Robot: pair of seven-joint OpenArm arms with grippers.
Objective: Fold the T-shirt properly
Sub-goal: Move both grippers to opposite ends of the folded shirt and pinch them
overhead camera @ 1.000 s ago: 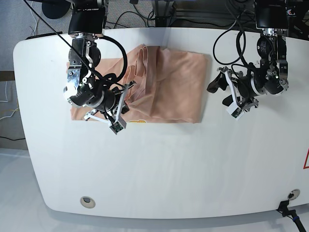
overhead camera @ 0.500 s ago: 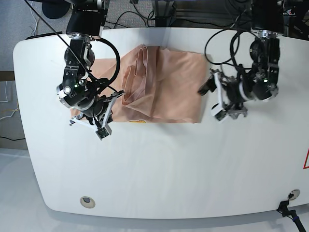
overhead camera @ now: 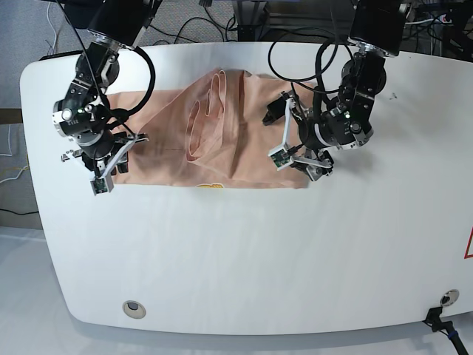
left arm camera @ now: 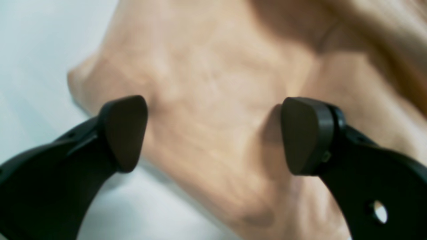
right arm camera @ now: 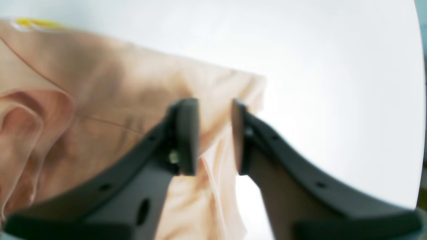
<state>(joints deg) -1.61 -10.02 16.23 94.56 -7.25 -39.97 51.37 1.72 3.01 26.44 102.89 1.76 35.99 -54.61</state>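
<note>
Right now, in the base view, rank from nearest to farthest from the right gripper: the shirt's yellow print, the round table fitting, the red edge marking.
1. yellow print, on the T-shirt hem, nearest the right gripper.
2. round fitting, near the table front edge.
3. red marking, at the opposite side edge.

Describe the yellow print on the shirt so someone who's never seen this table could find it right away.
On the white table, the peach T-shirt lies spread between the two arms. Follow its near edge to about the middle: the small yellow print peeks out there, the only bright colour on plain fabric.
</note>
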